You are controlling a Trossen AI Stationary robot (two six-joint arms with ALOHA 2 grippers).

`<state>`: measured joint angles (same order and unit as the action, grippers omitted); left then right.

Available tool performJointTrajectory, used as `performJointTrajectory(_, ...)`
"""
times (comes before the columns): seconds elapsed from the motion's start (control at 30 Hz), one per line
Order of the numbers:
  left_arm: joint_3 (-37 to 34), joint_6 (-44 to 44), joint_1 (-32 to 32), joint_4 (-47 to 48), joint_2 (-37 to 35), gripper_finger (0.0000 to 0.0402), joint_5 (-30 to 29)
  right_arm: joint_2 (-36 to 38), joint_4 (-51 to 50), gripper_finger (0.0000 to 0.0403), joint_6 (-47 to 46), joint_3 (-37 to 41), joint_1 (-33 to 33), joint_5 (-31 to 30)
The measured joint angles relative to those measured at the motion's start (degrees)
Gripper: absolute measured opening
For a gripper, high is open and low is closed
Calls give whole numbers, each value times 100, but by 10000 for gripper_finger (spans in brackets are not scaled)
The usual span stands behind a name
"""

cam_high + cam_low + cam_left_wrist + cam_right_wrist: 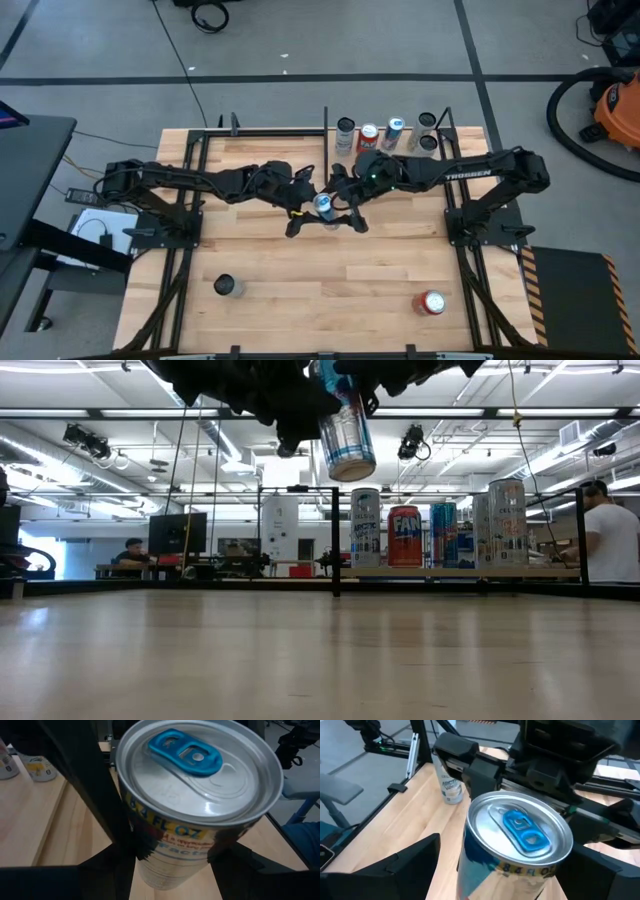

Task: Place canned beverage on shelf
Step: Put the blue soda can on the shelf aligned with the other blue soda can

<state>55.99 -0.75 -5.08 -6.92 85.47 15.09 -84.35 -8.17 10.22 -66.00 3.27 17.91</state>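
A silver canned beverage (200, 780) with a blue pull tab hangs over the table's middle (323, 206), top up. My left gripper (172, 870) comes from the table's left and is shut on it. My right gripper (495, 875) comes from the right and is open; its fingers stand on either side of the same can without touching it. The shelf (410, 152), a pale panel framed by black rods, sits at the table's far edge with several cans standing on it (405, 535). My left gripper pinches the can's side wall (150, 847), a little below the top rim, between its two fingers. The fingers (117, 865) come slanting down from the table's left. The can (345, 430) is lifted well clear of the table, top up and slightly tilted.
A dark can (228, 286) stands near the table's front left and a red can (432, 302) near the front right. Black frame posts (336, 540) rise at the shelf's corners. People sit in the room beyond the table.
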Motion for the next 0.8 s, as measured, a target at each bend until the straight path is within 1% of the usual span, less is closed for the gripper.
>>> performJointTrajectory(0.2,0,-11,4,79,0,215,-4,119,71,349,-2,0,2,0)
performJointTrajectory(0.8,0,-7,0,265,0,215,-50,104,38,348,-107,0,2,-79)
